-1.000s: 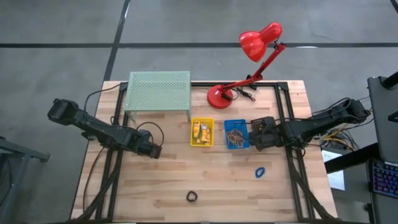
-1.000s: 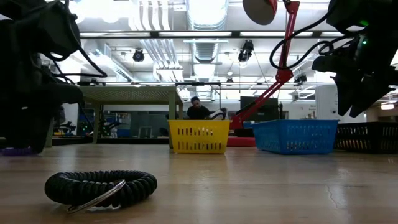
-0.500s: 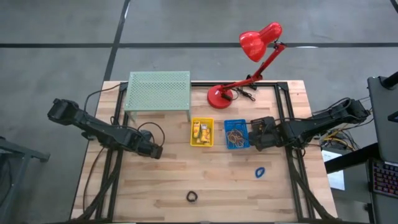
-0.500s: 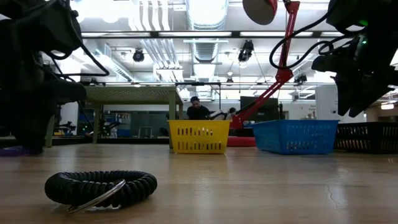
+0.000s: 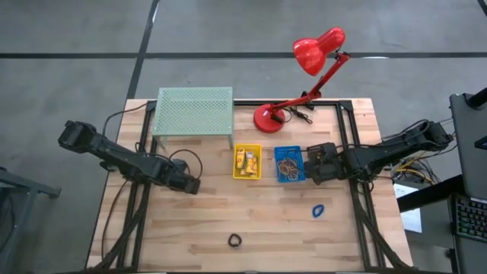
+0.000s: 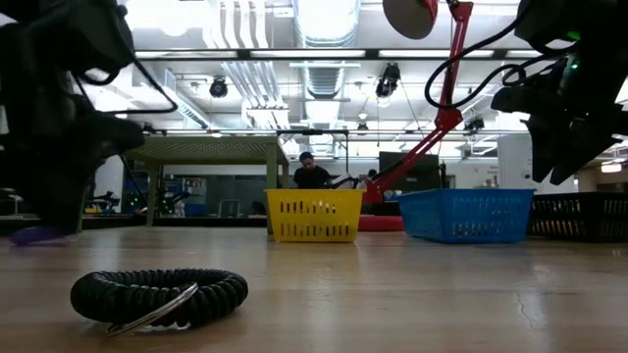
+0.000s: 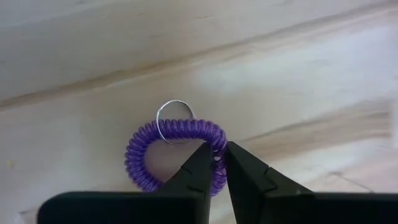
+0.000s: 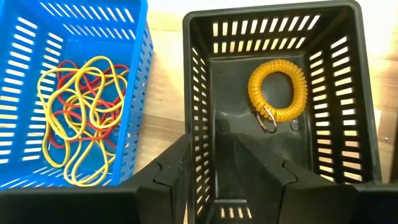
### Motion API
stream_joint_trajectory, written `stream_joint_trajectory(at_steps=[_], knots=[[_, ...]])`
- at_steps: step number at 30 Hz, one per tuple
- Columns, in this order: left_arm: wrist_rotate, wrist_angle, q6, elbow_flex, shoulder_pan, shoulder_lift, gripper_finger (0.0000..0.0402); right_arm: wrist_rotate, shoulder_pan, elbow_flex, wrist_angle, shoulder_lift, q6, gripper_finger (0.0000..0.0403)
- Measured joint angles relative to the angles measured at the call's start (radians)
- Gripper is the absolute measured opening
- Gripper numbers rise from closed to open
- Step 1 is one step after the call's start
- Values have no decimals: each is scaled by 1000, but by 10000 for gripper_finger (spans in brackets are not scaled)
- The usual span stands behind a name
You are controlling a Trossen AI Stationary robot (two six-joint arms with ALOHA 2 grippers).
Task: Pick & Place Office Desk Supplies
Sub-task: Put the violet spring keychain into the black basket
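A purple coil ring (image 7: 171,155) with a metal key ring (image 7: 175,122) lies on the wood at the table's left-middle, and shows as a purple patch in the low view (image 6: 34,235). My left gripper (image 7: 216,154) (image 5: 190,185) is shut on it. My right gripper (image 8: 211,155) (image 5: 312,164) hangs open over a black basket (image 8: 348,93), which holds an orange coil ring (image 8: 277,90). A black coil ring (image 5: 235,240) (image 6: 157,294) and a blue coil ring (image 5: 318,210) lie flat on the near part of the table. My left gripper pinches the purple ring's coil on one side of the loop (image 7: 219,144), beside the metal key ring, between its two fingertips. The fingers come from above, slanting down. The ring sits at table height; whether it is lifted clear cannot be told.
A blue basket (image 5: 289,164) (image 8: 134,37) holds yellow and red rubber bands (image 8: 81,112). A yellow basket (image 5: 246,162) (image 6: 314,214) holds yellow packets. The pale green mesh shelf (image 5: 194,112) and the red lamp (image 5: 304,68) stand at the far side. Bare wood spans the near half.
My left arm has shifted a little toward the table's right, and the purple ring has moved with it. The right arm has kept still.
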Motion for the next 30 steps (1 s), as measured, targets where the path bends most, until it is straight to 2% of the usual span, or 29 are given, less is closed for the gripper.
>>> stream_joint_trajectory(at_steps=[4,8,15,22,26,30], knots=[[-14,-6,20,46,0,0,42,0,0,0,1,0,0,119],[-75,-6,54,97,0,0,42,0,0,0,2,0,0,113],[-304,52,194,184,-1,0,42,0,0,0,2,0,0,110],[-445,393,509,187,-2,18,42,0,0,0,4,0,0,117],[-450,618,748,174,-2,62,42,0,0,0,11,0,0,118],[-450,791,910,176,-1,126,42,0,0,0,18,0,0,114]])
